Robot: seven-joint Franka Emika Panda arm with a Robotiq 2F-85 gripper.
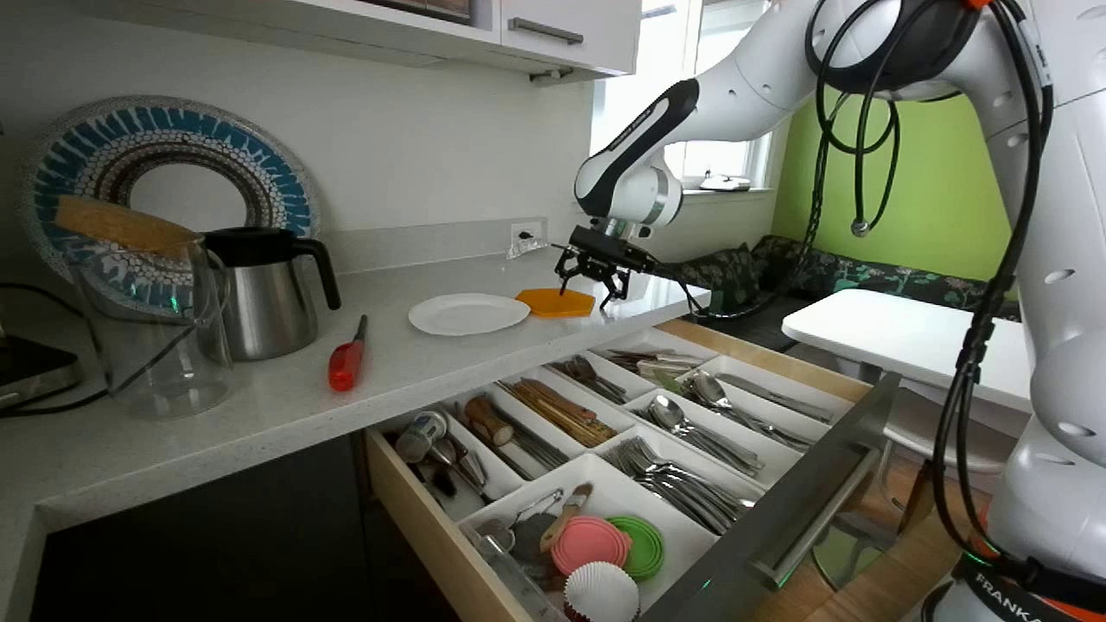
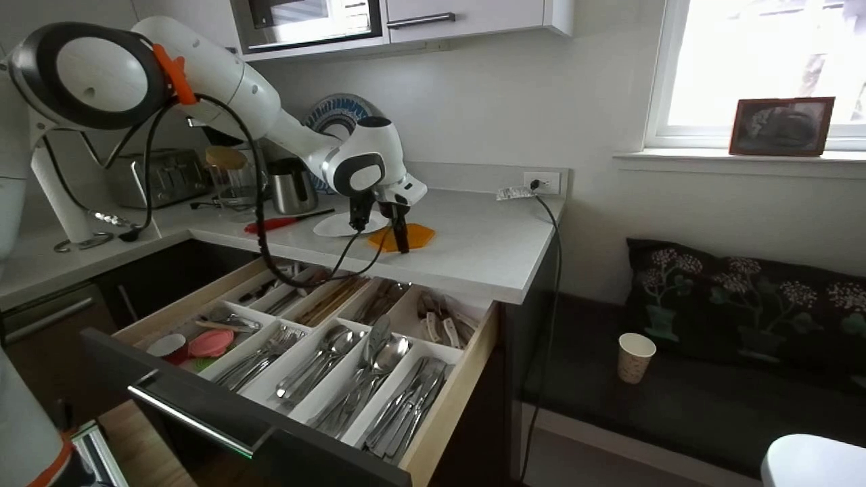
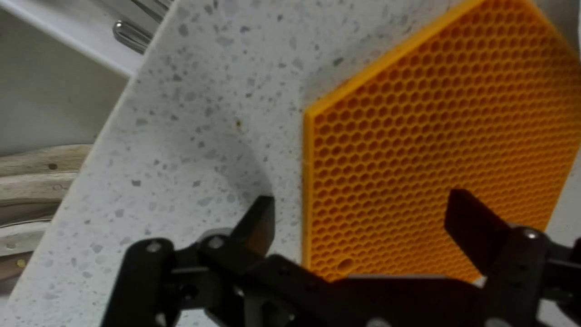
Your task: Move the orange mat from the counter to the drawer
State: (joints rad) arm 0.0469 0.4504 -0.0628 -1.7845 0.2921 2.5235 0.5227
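The orange mat (image 1: 553, 302) lies flat on the white counter (image 1: 285, 389) near its end, beside the white plate (image 1: 462, 314). It looks hexagonal with a honeycomb surface in the wrist view (image 3: 422, 150). It also shows in an exterior view (image 2: 419, 235), partly behind the fingers. My gripper (image 3: 361, 194) is open, with one finger over bare counter outside the mat's edge and the other over the mat. Nothing is between the fingers; whether a fingertip touches the mat cannot be told. The drawer (image 2: 304, 453) stands open below the counter, its compartments filled with cutlery.
A red-handled tool (image 1: 347, 363), a steel carafe (image 1: 268, 302) and a glass jar (image 1: 173, 380) stand along the counter. Pink (image 1: 590, 544) and green (image 1: 641, 553) round items lie in the drawer's near compartment. An upper cabinet (image 1: 570, 30) hangs above. Arm cables (image 2: 260, 223) droop over the drawer.
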